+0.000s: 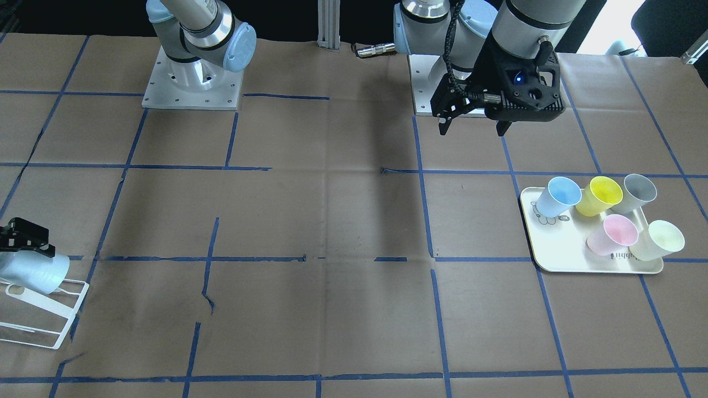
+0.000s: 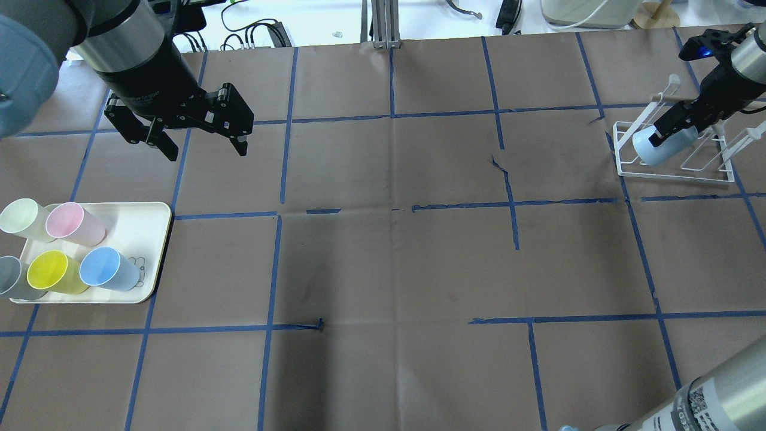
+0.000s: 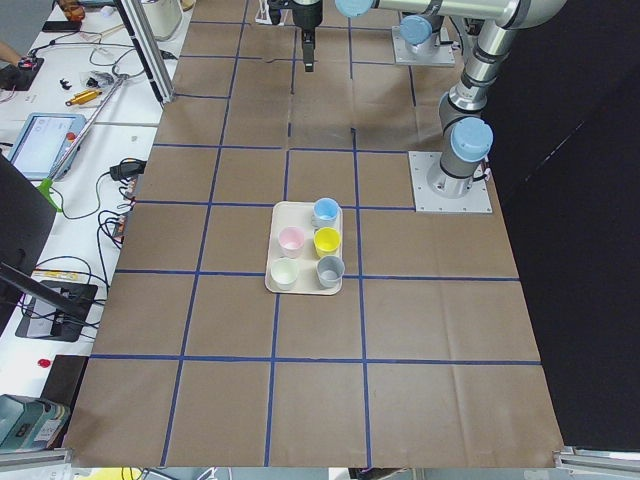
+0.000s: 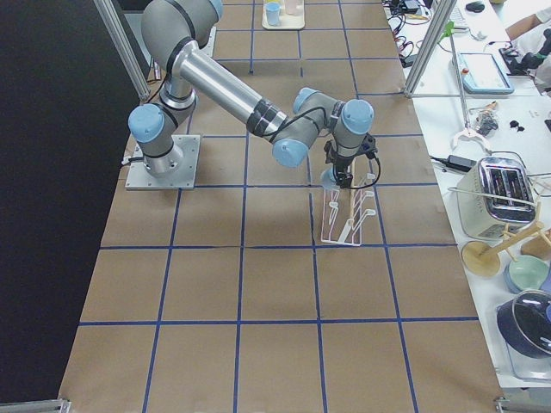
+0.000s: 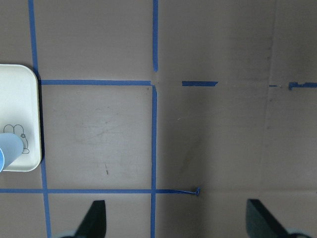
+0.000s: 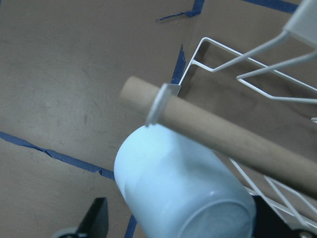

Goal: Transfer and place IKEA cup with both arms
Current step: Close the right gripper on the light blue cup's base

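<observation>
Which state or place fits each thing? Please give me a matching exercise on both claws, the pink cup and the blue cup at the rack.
1 left claw
2 right claw
3 pink cup
4 IKEA cup

a on the cream tray
b open, over bare table
c open, around the IKEA cup
d tilted at the wire rack

Pairs: 1-b, 2-c, 3-a, 4-d
</observation>
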{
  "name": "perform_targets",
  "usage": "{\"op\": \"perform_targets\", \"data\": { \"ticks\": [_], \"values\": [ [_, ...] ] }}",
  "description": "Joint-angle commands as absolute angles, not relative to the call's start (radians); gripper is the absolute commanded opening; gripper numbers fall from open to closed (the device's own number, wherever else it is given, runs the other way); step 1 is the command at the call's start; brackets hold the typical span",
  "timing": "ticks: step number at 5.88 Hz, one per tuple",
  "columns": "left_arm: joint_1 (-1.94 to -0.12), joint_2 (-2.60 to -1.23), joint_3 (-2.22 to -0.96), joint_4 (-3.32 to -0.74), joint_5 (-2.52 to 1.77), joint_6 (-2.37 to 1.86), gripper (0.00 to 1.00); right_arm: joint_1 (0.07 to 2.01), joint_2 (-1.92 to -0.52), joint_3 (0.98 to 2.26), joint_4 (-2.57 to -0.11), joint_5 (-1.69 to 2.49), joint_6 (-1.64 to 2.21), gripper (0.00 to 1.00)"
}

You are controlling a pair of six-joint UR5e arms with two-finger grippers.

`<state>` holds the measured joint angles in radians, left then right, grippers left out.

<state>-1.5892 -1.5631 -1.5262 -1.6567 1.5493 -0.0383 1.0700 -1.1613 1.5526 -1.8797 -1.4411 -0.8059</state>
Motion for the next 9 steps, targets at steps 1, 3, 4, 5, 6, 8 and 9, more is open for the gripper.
{"op": "perform_targets", "data": {
  "ticks": [1,3,4,5,6,8,9],
  "values": [
    [-1.589,-1.563,-1.526,-1.657,1.549,-0.040,0.98,1.069,-1.164,1.551,-1.882,-1.439,-0.807,0.93],
    [-1.589,-1.563,-1.526,-1.657,1.548,-0.040,0.98,1.069,-1.166,1.542,-1.881,-1.448,-0.805,0.63],
    [-1.589,-1.562,-1.526,-1.657,1.548,-0.040,0.98,1.069,-1.181,1.543,-1.879,-1.450,-0.805,0.51],
    [-1.589,-1.562,-1.526,-1.657,1.548,-0.040,0.98,1.069,-1.224,1.543,-1.858,-1.450,-0.804,0.47],
    [-1.589,-1.560,-1.526,-1.657,1.548,-0.040,0.98,1.069,-1.262,1.543,-1.836,-1.450,-0.802,0.43],
    [-1.589,-1.560,-1.526,-1.657,1.546,-0.037,0.98,1.071,-1.362,1.540,-1.806,-1.448,-0.804,0.42],
    [-1.589,-1.560,-1.526,-1.657,1.546,-0.037,0.98,1.074,-1.435,1.542,-1.781,-1.439,-0.805,0.42]
  ]
}}
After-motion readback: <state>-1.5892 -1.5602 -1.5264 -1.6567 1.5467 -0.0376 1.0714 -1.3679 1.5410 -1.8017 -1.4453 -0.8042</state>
